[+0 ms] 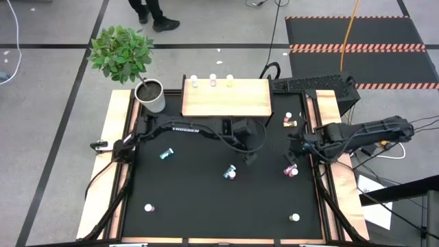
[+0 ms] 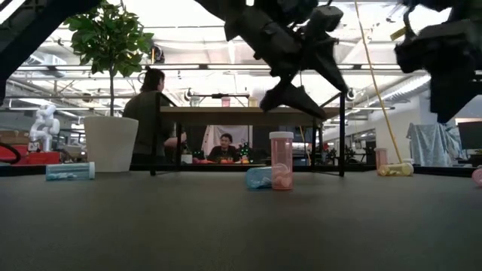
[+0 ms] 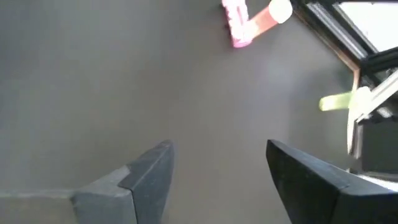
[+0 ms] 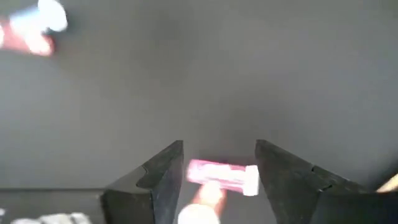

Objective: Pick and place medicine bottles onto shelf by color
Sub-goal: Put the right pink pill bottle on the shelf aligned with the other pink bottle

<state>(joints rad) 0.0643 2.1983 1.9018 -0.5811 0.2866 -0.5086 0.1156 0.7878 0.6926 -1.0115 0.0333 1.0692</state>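
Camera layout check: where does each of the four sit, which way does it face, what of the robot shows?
High: overhead, straight down on the table; both arms, shelf.
Low: table height, level toward the room; arms from above, pink bottle in front of the shelf.
Left wrist: down at the mat; own left gripper, jaws apart, nothing between.
Right wrist: down at the mat; own right gripper straddling a lying pink bottle.
Shared: high and right wrist both show that lying pink bottle.

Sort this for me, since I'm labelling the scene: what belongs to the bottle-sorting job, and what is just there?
Job:
medicine bottles scattered on the mat
three bottles on the shelf's far edge
wooden shelf
left gripper, right gripper

Just there:
potted plant
keyboard
people beyond the table
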